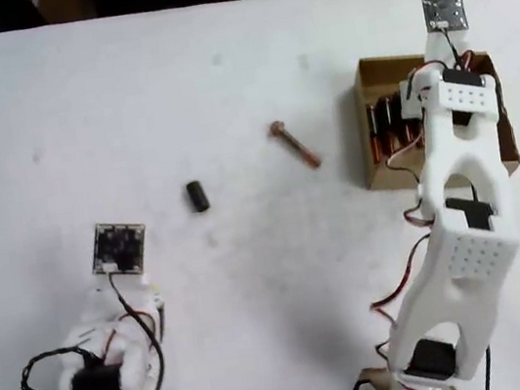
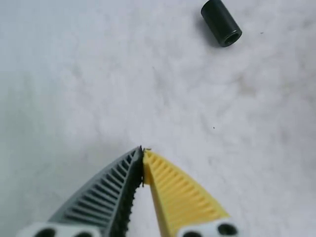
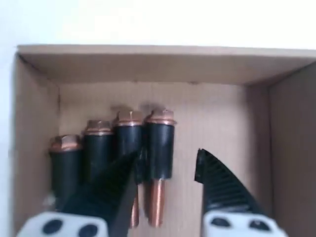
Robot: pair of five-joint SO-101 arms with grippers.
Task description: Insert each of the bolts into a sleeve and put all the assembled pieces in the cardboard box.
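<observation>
Four assembled pieces, each a copper-coloured bolt seated in a black sleeve, lie side by side in the cardboard box. Their hexagonal heads all point toward the same wall, and the shanks of at least two project bare from their sleeves. The count of four is probably complete, though the outermost piece is partly masked by a finger of the gripper. The right gripper hangs over the box interior with its two black serrated fingers spread apart, nothing between them, and touching none of the pieces. From the high view the box stands near the far right of the white table. The right arm extends across it, so that much of its contents and its nearer rim are covered. One loose bolt lies flat and slanted on the table, well apart from the box on its left. One loose sleeve, a short black cylinder lying on its side, rests further left again, apart from the bolt. The left gripper is poised above bare table near that sleeve without touching it; its grey and yellow ridged fingers meet at their tips and hold nothing. The open bore of the sleeve is visible at one end in the left wrist view.
</observation>
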